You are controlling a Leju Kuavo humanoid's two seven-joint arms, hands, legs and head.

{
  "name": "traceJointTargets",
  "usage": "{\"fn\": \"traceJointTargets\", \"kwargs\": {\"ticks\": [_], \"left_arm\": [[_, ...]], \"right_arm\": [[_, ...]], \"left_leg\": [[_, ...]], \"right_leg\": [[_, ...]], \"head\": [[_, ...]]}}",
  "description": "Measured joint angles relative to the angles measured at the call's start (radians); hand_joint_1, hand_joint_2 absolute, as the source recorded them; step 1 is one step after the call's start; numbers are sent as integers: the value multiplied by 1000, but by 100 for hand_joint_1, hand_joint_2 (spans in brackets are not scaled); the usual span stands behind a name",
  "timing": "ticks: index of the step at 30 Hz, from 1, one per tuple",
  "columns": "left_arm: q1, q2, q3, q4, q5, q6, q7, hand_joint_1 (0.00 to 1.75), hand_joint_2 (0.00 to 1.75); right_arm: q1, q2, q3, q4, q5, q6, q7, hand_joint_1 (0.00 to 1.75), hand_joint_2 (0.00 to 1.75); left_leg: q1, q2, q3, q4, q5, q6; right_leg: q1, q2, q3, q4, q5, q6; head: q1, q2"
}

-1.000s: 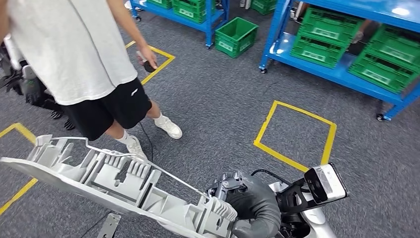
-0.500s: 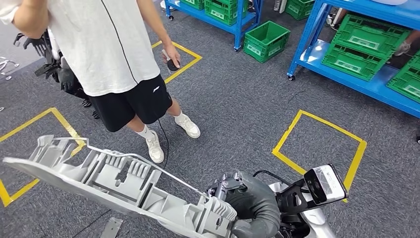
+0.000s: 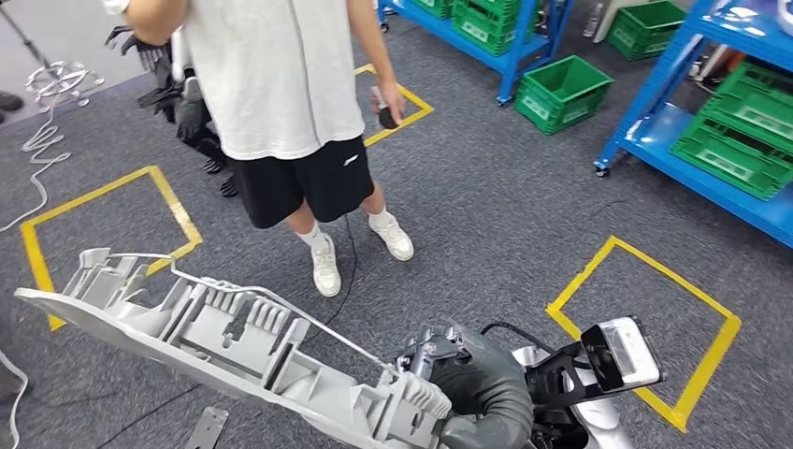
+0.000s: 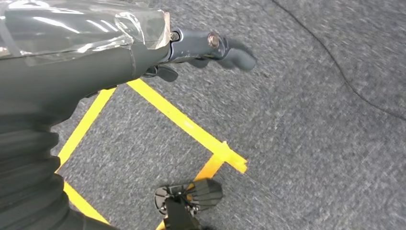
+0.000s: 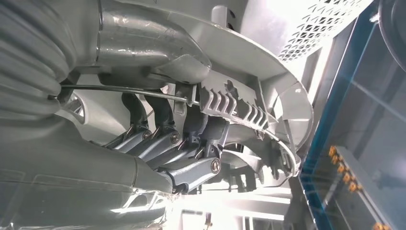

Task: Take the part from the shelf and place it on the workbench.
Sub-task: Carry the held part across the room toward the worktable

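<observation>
A: What has changed since a second ago?
B: The whole view has swung, so the camera moved; the person (image 3: pixel 281 103) now stands at upper centre.
A: Where is the part?
B: The long grey part (image 3: pixel 215 351) crosses the lower left, gripped at its near end by the right hand (image 3: pixel 449 374).
A: And the left hand (image 4: pixel 210 48)?
B: It holds nothing, its fingers loosely extended above the grey carpet (image 4: pixel 311 143).

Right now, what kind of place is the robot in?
Probably a factory or warehouse test floor. Blue shelves hold green crates, yellow tape squares mark spots on the grey carpet, and the right hand holds a long grey plastic part.
</observation>
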Motion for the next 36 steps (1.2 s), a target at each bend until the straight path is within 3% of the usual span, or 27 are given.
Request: {"fn": "traceJointTargets", "kwargs": {"ticks": [2, 3, 4, 6, 7, 9, 11, 12, 14, 16, 17, 18, 19, 21, 23, 25, 27, 29, 31, 33, 34, 35, 36], "left_arm": [[-2, -1, 1, 0, 0, 0, 0, 0, 175], [-1, -1, 2, 1, 0, 0, 0, 0, 175], [-1, -1, 2, 1, 0, 0, 0, 0, 175], [0, -2, 2, 2, 0, 0, 0, 0, 175], [-1, -2, 2, 3, 0, 0, 0, 0, 175], [0, -3, 3, 3, 0, 0, 0, 0, 175], [4, -2, 3, 4, 0, 0, 0, 0, 175], [8, -2, 4, 4, 0, 0, 0, 0, 175], [12, 0, 4, 5, -1, 1, -1, 0, 175], [11, 1, 6, 5, -2, 3, -1, 0, 175], [11, 2, 6, 5, -4, 4, -1, 0, 175], [12, 2, 6, 5, -6, 4, -1, 0, 175], [13, 2, 6, 5, -8, 4, -1, 0, 175], [14, 5, 6, 5, -12, 4, -1, 0, 175], [11, 10, 7, 3, -14, 4, 0, 0, 175], [10, 14, 7, 2, -18, 5, 1, 0, 175], [12, 17, 7, 1, -21, 5, 4, 0, 175], [14, 17, 7, -1, -22, 6, 6, 0, 175], [10, 17, 7, -4, -23, 6, 7, 0, 175], [8, 16, 7, -5, -23, 5, 7, 0, 175], [9, 16, 7, -5, -23, 5, 7, 0, 175], [10, 15, 7, -5, -23, 5, 7, 0, 175], [10, 15, 7, -5, -23, 5, 8, 0, 175]], "right_arm": [[5, -2, -1, 0, 1, 0, -1, 175, 175], [7, -4, -1, 0, 1, 0, -1, 175, 175], [8, -5, -1, 0, 1, 0, -1, 175, 175], [9, -7, -1, 0, 1, 0, -1, 175, 175], [9, -7, -1, 0, 1, 0, -1, 175, 175], [9, -7, -2, -1, 1, 0, -1, 175, 175], [9, -7, -2, -1, 1, 0, -1, 175, 175], [8, -6, -1, -1, 1, 0, -1, 175, 175], [8, -4, -1, -1, 2, 1, -2, 175, 175], [8, -2, -1, -1, 4, 3, -6, 175, 175], [8, -2, -1, -1, 6, 3, -8, 175, 175], [8, -1, -1, -1, 8, 4, -10, 175, 175], [8, -1, -1, -1, 9, 4, -12, 175, 175], [7, 0, 0, -1, 10, 5, -14, 175, 175], [5, 1, 0, -1, 10, 7, -15, 175, 175], [3, 2, 0, -1, 10, 8, -17, 175, 175], [1, 2, 0, -1, 10, 9, -18, 175, 175], [-2, 2, 0, -2, 10, 10, -19, 175, 175], [-2, 0, -1, -2, 10, 11, -20, 175, 175], [1, -2, -1, -2, 10, 11, -21, 175, 175], [1, -3, -1, -2, 10, 11, -21, 175, 175], [1, -4, -1, -2, 10, 11, -21, 175, 175], [1, -6, -1, -2, 10, 11, -21, 175, 175]], "left_leg": [[0, -25, -2, -1, 2, 2], [0, -37, -2, -1, 2, 2], [0, -51, -1, 0, 2, 2], [1, -78, 0, 3, 0, -2], [-1, -91, -1, 7, -2, -6], [-3, -109, -6, 14, -5, -18], [0, -120, -12, 15, -4, -30], [2, -117, -15, 18, -6, -35], [3, -78, -36, 65, -34, -44], [4, -28, -95, 185, -95, -53], [6, -17, -130, 253, -121, -56], [7, -12, -156, 300, -133, -57], [8, -9, -163, 310, -127, -57], [7, 6, -116, 214, -69, -49], [-3, 48, -48, 82, -21, -34], [-13, 65, -24, 34, -13, -23], [-13, 42, -23, 25, -8, -14], [-7, 19, -15, 10, 1, -4], [-5, -6, -10, 2, 6, 3], [-5, -34, -11, 3, 7, 4], [-5, -49, -11, 3, 6, 4], [-3, -64, -10, 4, 6, 2], [-2, -79, -9, 7, 5, 0]], "right_leg": [[-2, 25, -71, 137, -48, -2], [-3, 27, -93, 175, -55, 3], [-5, 28, -96, 174, -47, 11], [-12, 40, -44, 55, 9, 33], [-14, 54, -11, -16, 37, 37], [-15, 71, 27, -97, 67, 26], [-11, 63, 30, -103, 72, 6], [-12, 57, 31, -104, 74, -1], [-15, 42, 34, -108, 76, -14], [-12, 24, 37, -108, 72, -23], [-9, 14, 37, -108, 70, -26], [-7, 3, 38, -108, 69, -28], [-4, -8, 39, -108, 67, -29], [0, -28, 44, -108, 62, -30], [6, -47, 51, -108, 55, -25], [12, -65, 54, -109, 49, -17], [12, -78, 56, -110, 45, -9], [8, -42, 44, -78, 25, -6], [2, 12, -9, 35, -23, -11], [-3, 27, -78, 162, -64, -10], [-6, 29, -93, 183, -63, -2], [-10, 30, -87, 161, -46, 9], [-15, 35, -62, 101, -17, 22]], "head": [[1, 0], [1, 0], [1, 0], [1, 0], [1, 0], [1, 0], [1, 0], [1, 0], [-2, 0], [-4, 0], [-4, 0], [-4, 0], [-4, 0], [-4, 0], [-4, 0], [-4, 0], [-4, 0], [-3, 0], [0, 0], [2, 0], [2, 0], [2, 0], [2, 0]]}}
